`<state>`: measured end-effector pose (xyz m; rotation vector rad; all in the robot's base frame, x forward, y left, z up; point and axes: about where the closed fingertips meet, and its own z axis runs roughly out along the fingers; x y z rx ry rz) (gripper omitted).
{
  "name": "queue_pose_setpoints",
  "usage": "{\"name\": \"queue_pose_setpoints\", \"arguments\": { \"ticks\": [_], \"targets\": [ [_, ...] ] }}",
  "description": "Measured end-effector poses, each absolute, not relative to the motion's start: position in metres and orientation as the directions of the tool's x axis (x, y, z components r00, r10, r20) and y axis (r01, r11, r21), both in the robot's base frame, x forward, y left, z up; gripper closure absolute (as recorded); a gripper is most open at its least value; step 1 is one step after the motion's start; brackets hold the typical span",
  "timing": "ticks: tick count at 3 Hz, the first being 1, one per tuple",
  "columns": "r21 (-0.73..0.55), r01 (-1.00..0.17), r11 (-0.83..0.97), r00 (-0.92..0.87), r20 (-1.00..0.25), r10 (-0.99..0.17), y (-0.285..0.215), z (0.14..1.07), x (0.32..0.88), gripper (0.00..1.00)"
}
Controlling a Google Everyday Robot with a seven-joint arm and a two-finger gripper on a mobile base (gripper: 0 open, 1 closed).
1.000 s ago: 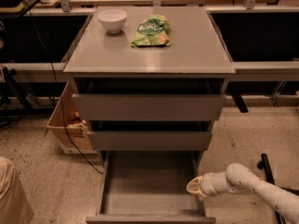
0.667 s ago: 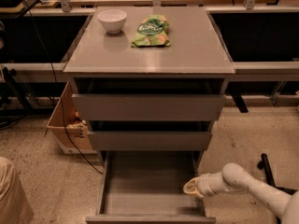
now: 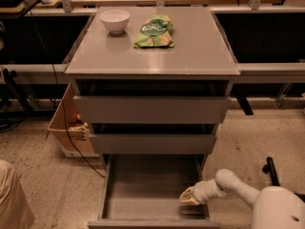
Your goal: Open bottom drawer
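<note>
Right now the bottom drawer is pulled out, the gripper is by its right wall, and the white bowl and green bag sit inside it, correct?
Not quite. The camera view shows the white bowl and green bag on the cabinet top, not in the drawer. The bottom drawer is pulled out and the gripper is by its right wall.

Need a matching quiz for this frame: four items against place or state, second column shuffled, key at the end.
Items
1. bottom drawer
2. white bowl
3. green bag
4. gripper

Place or state
A. on the cabinet top, rear left
B. low, over the right side of the lowest drawer's interior
C. pulled out
D. on the cabinet top, just right of the bowl

Pairs: 1-C, 2-A, 3-D, 4-B
</note>
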<state>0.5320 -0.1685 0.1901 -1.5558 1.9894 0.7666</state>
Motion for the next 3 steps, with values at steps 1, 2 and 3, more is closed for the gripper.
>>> {"name": "queue_pose_setpoints", "arguments": {
  "ticks": [1, 2, 3],
  "targets": [
    [0.196, -0.964, 0.181, -0.266, -0.661, -0.702, -0.164, 0.163, 0.519, 1.00],
    [0.278, -0.947, 0.160, -0.304, -0.615, -0.727, -0.168, 0.149, 0.489, 1.00],
    [0.322, -0.936, 0.143, -0.317, -0.589, -0.743, -0.171, 0.148, 0.468, 1.00]
  ]
}}
